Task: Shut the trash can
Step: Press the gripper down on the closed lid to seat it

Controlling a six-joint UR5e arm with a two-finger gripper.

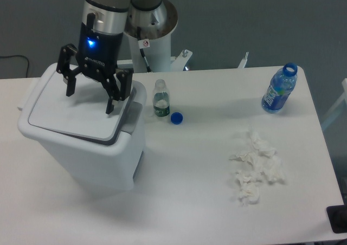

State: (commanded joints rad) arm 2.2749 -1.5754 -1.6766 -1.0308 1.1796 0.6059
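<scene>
The trash can (92,153) is a large white plastic bin with rounded corners, standing at the left of the table. Its flat lid (70,112) is slightly ajar, with a grey strip along its right edge. My gripper (89,96) hangs just above the lid's far right part, fingers spread wide apart and holding nothing. One black fingertip (110,108) is near the lid's right edge, the other (69,90) over its far left part. I cannot tell whether the tips touch the lid.
A small clear bottle (160,98) without cap stands right of the bin, its blue cap (176,117) beside it. A blue-tinted bottle (279,90) stands at far right. Crumpled white tissues (255,166) lie at right front. The robot's base (154,33) is behind.
</scene>
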